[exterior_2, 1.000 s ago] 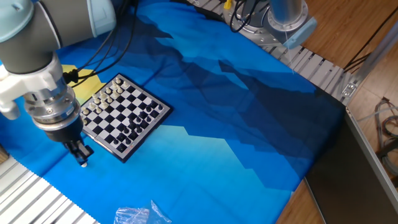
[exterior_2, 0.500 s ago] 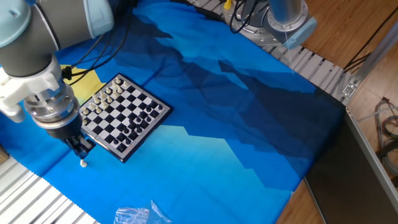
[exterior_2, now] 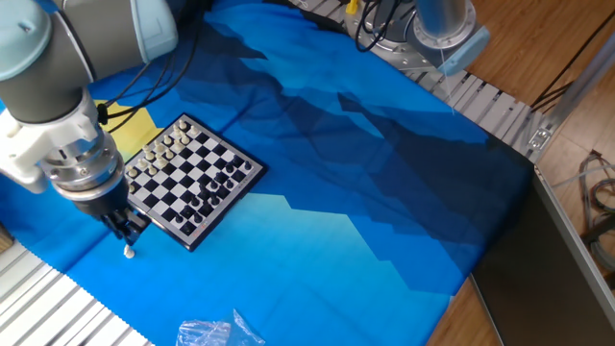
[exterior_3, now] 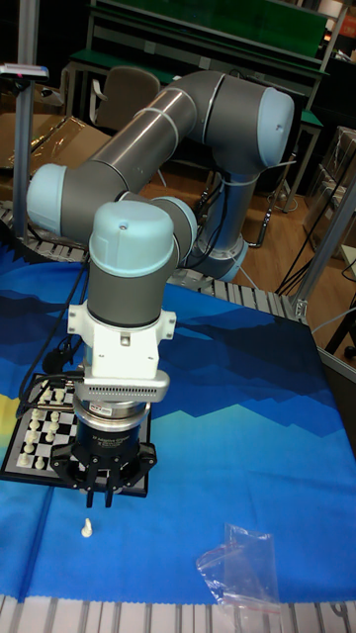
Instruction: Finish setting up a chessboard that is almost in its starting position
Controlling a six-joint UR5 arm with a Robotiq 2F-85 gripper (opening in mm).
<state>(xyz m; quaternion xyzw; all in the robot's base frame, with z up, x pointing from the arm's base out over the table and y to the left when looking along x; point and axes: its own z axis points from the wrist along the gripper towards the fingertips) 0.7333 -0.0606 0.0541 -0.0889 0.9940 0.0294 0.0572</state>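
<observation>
Small square black-and-white chequered chessboard (exterior_2: 193, 180) with dark rim, lying on the blue patterned cloth (exterior_2: 346, 192) covering the counter; tiny cream pieces occupy its far-left rows, black pieces its near-right rows. The black two-finger claw (exterior_3: 100, 495) of the grey, pale-blue-jointed arm (exterior_3: 158, 168) hangs just off the board's corner, fingers parted and holding nothing. One loose cream chess piece (exterior_3: 87, 527) stands on the cloth beneath it. A clear crumpled plastic bag (exterior_3: 237, 569) lies nearby. The wrist label's writing is too small to read.
</observation>
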